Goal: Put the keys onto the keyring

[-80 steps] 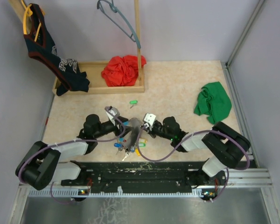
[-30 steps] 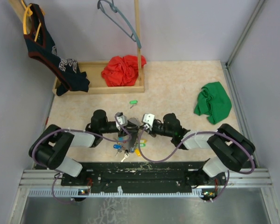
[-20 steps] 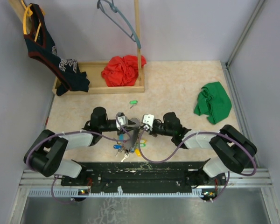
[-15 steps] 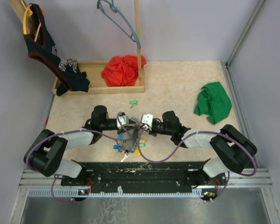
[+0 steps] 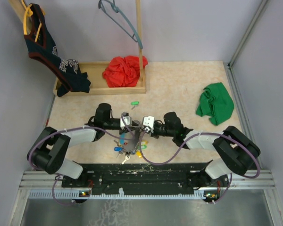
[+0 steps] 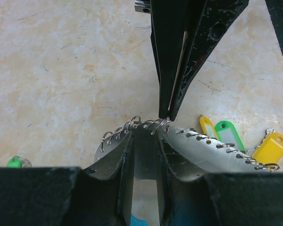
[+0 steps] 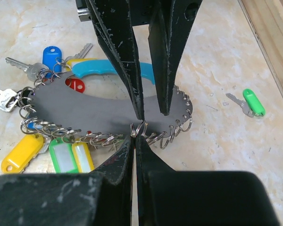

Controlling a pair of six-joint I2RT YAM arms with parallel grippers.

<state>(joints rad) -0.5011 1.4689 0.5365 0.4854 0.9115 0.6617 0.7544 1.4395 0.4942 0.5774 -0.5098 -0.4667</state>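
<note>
- The keyring (image 7: 85,110) lies on the table (image 5: 179,89) toward its 6 o'clock edge, just ahead of my bases. It is a grey plate with a light-blue section (image 7: 104,70), and small wire rings hang all along its rim.
- My left gripper (image 7: 152,113) is what has changed. A moment ago it was already at the keyring's 12 o'clock end. It has since shifted only a little, and its jaws have been drawing together. They now stand part-way apart astride the grey plate at its 12 o'clock end, seen from above. I cannot tell whether they already bear on it.
- My right gripper (image 6: 167,113) has stayed put, reaching in from 3 o'clock. Its fingers are pressed fully together and, by the look of it, nip one wire ring on the rim.
- Most of the keys (image 7: 61,157) already hang from the rim. From above, their yellow, green, blue and red tags fan out around the keyring's 6 to 7 o'clock.
- One green key (image 7: 252,101) lies loose on the table at the keyring's 12 o'clock, well apart from it.
- That small ring (image 7: 139,127) is where my two grippers meet. I judge the left as bracing the plate so the ring can be worked open. The green key is not yet on, and neither gripper is free to fetch it.
</note>
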